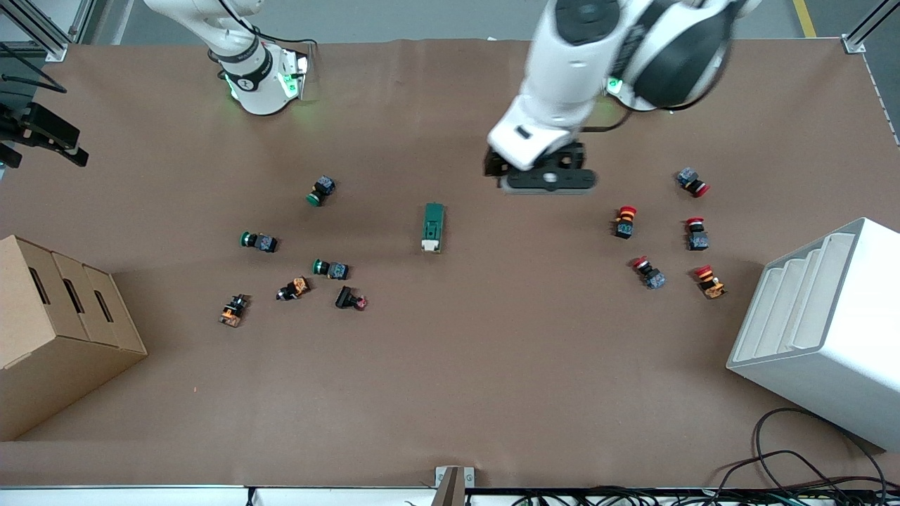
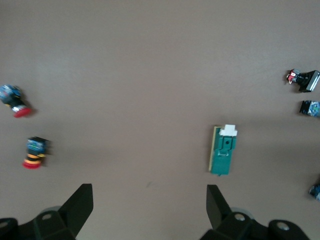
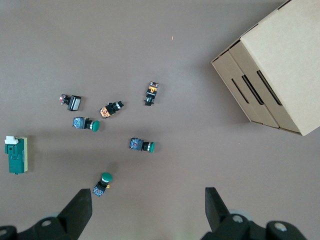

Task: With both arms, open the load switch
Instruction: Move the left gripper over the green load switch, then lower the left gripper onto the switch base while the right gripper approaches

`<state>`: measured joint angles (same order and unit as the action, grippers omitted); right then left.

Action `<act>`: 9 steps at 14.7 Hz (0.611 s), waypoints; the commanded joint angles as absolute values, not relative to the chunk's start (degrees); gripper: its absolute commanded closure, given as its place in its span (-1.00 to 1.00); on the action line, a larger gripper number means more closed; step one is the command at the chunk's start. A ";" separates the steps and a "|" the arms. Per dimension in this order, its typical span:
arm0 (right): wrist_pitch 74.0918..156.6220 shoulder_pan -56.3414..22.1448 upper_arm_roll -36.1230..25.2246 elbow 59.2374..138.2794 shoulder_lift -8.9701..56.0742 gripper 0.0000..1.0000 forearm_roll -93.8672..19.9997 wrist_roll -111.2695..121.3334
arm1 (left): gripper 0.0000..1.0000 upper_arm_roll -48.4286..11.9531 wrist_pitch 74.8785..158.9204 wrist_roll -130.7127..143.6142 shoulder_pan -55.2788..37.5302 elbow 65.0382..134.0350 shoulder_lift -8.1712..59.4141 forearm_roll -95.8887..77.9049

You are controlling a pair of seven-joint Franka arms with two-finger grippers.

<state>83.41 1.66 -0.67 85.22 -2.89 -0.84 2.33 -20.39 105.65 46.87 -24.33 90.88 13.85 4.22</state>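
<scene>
The load switch [image 1: 433, 227] is a dark green oblong block with a white tab at the end nearer the front camera. It lies flat near the middle of the table and also shows in both wrist views [image 2: 223, 150] [image 3: 16, 154]. My left gripper [image 1: 550, 184] hangs over bare table between the load switch and the red push buttons. It [image 2: 150, 212] is open with nothing between its fingers. My right gripper [image 3: 148, 215] is open and empty, high above the green push buttons. The front view shows the right arm's base [image 1: 260, 81] and gripper.
Several green and orange push buttons [image 1: 330, 268] lie toward the right arm's end, and several red ones [image 1: 626, 221] toward the left arm's end. A cardboard box [image 1: 56, 330] and a white stepped rack [image 1: 823, 330] stand at the table's two ends. Cables [image 1: 794, 464] lie along the front edge.
</scene>
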 commanded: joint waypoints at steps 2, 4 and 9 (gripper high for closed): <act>82.88 4.21 -0.18 84.46 -1.59 -1.00 -1.05 2.46 | -1.00 -20.21 111.87 60.25 -31.62 90.18 19.67 10.62; 83.49 5.18 -0.18 84.38 0.43 -1.00 -1.40 2.64 | -1.00 -20.21 115.12 68.69 -35.58 90.26 23.10 15.62; 85.51 6.94 -0.09 84.72 6.15 -1.00 -1.67 2.38 | -1.00 -20.21 119.44 92.08 -44.64 90.53 31.71 31.62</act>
<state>85.01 5.23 -0.91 85.27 5.06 -0.90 2.36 -20.45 117.99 86.12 -42.45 91.31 28.77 27.09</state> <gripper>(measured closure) 0.000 0.000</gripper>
